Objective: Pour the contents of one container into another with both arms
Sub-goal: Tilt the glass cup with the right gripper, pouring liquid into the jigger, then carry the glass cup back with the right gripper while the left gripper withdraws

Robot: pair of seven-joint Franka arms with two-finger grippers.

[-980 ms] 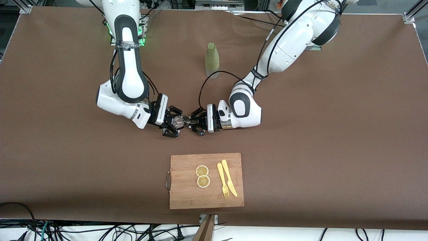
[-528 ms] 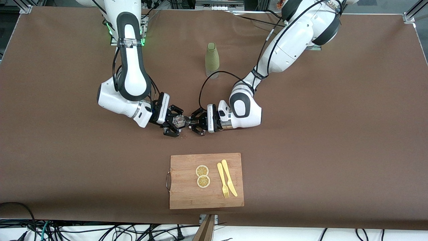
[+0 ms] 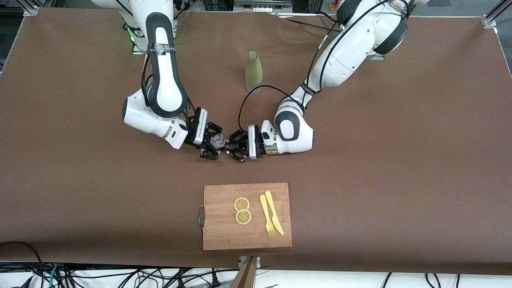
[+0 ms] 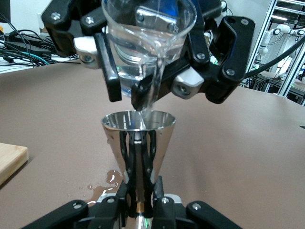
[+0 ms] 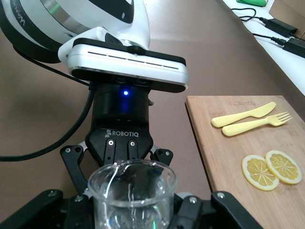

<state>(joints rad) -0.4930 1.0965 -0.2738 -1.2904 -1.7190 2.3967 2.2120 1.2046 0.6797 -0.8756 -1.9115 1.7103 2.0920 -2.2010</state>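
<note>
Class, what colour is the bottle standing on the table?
Olive green bottle, clear at its base; best seen in the front view.

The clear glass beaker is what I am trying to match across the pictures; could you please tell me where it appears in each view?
Front view: the clear glass beaker sits mid-table in the right end effector, which meets the left end effector.
Left wrist view: at the top, tilted, pouring into the metal cup.
Right wrist view: bottom centre.
Shared landmark: the wooden cutting board.
</note>
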